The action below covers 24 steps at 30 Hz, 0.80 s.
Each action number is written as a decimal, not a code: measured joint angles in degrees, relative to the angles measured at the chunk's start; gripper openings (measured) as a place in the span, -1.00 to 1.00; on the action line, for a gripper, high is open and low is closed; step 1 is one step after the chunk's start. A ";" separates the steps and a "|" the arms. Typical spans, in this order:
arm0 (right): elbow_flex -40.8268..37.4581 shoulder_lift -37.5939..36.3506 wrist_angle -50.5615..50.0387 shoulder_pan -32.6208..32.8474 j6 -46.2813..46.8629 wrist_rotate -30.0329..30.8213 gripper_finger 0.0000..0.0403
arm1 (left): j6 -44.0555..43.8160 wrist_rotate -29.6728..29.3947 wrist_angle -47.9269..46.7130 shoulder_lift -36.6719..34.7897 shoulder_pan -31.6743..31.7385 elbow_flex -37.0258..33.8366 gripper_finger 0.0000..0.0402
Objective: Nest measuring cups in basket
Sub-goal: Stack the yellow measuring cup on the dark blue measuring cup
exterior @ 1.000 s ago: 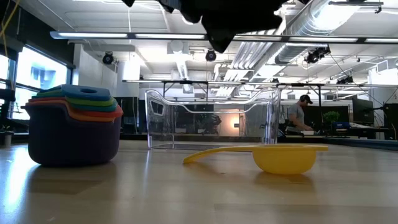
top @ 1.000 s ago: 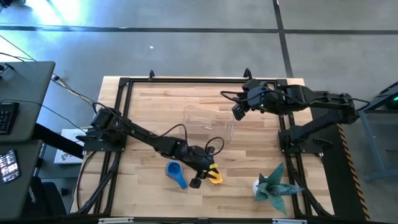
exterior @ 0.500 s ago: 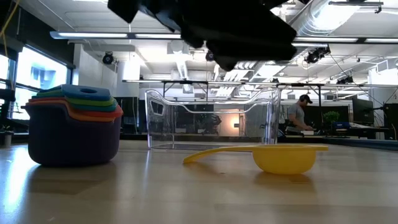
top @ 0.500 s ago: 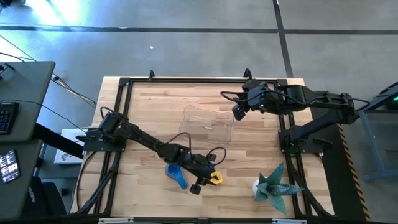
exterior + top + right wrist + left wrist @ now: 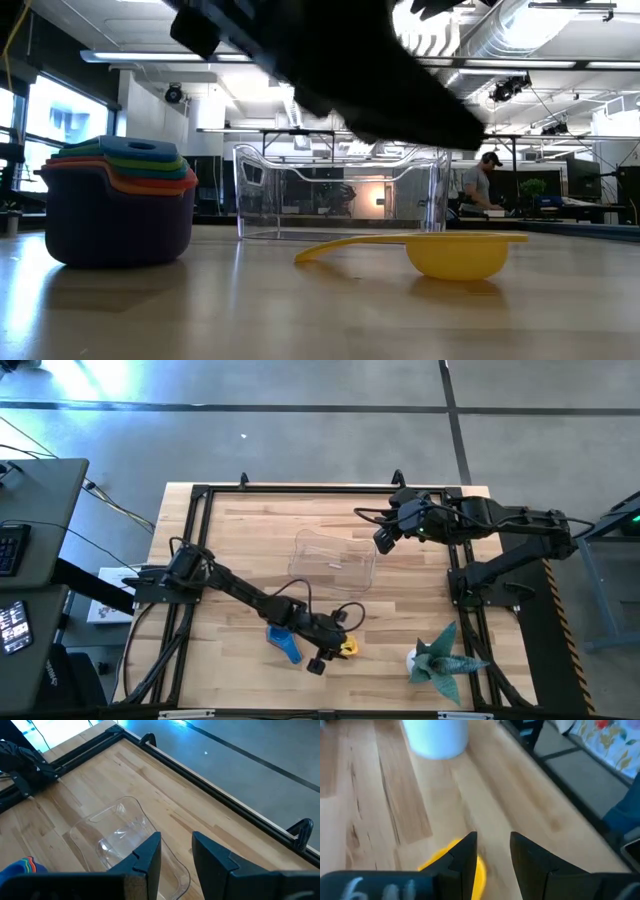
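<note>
High view: the left pincer [image 5: 330, 652] hangs low over the yellow cup [image 5: 346, 647] near the front of the tabletop [image 5: 240, 530]. The nested stack [image 5: 283, 641], blue on top, sits just beside it on the left. The clear basket [image 5: 335, 561] stands empty mid-table, well apart from both. The right pincer [image 5: 384, 538] waits near the basket's far right corner. The step in hand looks like picking up the yellow cup, and from here the arm hides most of it, so the approach should be judged from the other views.

Low view: the yellow cup [image 5: 455, 254] rests upright on the wood, its long handle pointing toward the stack [image 5: 118, 213]. The basket [image 5: 340, 190] stands behind them. The dark arm fills the top of the picture, not yet down at the cup. The rim sits low, so the fingers should straddle the bowl wall or the handle, not press down on the rim, which I expect would tip it.

Left wrist view: the fingers [image 5: 465, 860] stand parted with nothing between them, and the yellow cup [image 5: 445, 870] shows just off one fingertip rather than centred. Shifting sideways to centre it before closing would be wise.

Right wrist view: the right fingers [image 5: 150, 855] are spread and empty above the basket [image 5: 120, 835].
</note>
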 joint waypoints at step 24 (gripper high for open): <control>0.00 0.02 -0.06 0.00 0.02 0.01 -0.50 | 0.02 -0.29 -1.13 3.87 0.08 -0.13 -0.47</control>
